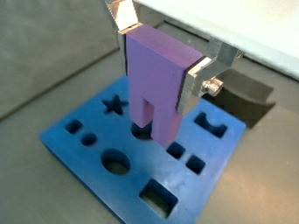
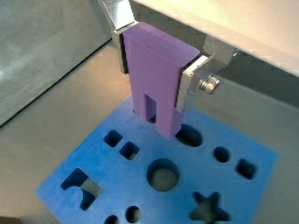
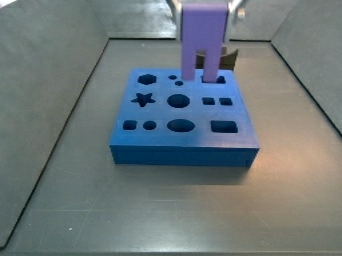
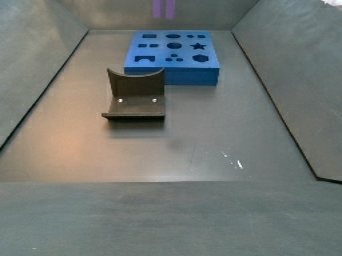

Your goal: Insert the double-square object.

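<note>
Purple double-square object [image 1: 159, 74] in pincer [image 1: 162, 54]; prongs visible [image 4: 166, 9]

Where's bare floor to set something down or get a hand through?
Free: the wide grey floor between the dark brown curved piece and the near edge.

Crowded: the far end, where the gripper holds the light-purple double-square plastic peg over the blue board.

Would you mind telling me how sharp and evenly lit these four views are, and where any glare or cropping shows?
Both wrist views are soft; the gripper holding the double-square object over the blue board sits beneath a bright overexposed band. A side view crops the peg's top. Another side view shows small glints on the floor, and only the peg's tip.
</note>
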You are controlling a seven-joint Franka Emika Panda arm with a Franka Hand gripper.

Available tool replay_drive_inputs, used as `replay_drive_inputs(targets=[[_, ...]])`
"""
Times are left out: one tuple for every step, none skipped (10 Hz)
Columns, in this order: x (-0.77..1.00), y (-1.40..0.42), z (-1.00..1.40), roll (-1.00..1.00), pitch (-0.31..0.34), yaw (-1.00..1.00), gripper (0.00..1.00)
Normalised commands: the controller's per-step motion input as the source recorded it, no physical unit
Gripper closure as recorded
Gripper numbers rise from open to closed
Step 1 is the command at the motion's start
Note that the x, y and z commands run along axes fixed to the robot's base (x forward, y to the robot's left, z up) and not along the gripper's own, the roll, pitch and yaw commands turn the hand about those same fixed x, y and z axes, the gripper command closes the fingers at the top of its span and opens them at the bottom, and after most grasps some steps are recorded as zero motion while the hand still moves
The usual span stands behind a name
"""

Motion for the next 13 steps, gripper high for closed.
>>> replay_drive_inputs(targets=[[0.45,0.39,-0.69,-0.09,-0.219,0.38,1.0],[0.47,0.31,-0.56,0.0,-0.077,0.49,1.0],[0.62,0.06,-0.31,0.1,0.061,0.28,1.0],[0.58,0.05,-0.33,0.09,0.011,0.05,1.0],[0.45,0.05,-0.39,0.09,0.0,0.06,1.0],[0.41,0.12,-0.26,0.18,0.053,0.01,1.0],[0.25,0.14,-0.23,0.21,0.053,0.01,1.0],[0.03,0.07,-0.19,0.2,0.023,0.01,1.0],[0.0,0.02,-0.14,0.1,0.014,0.0,1.0],[0.0,0.0,-0.28,0.03,0.0,0.03,1.0],[0.0,-0.01,-0.4,0.02,-0.009,0.29,1.0],[0.05,0.0,-0.48,0.02,-0.024,0.35,1.0],[0.09,0.0,-0.47,0.02,0.0,0.15,1.0]])
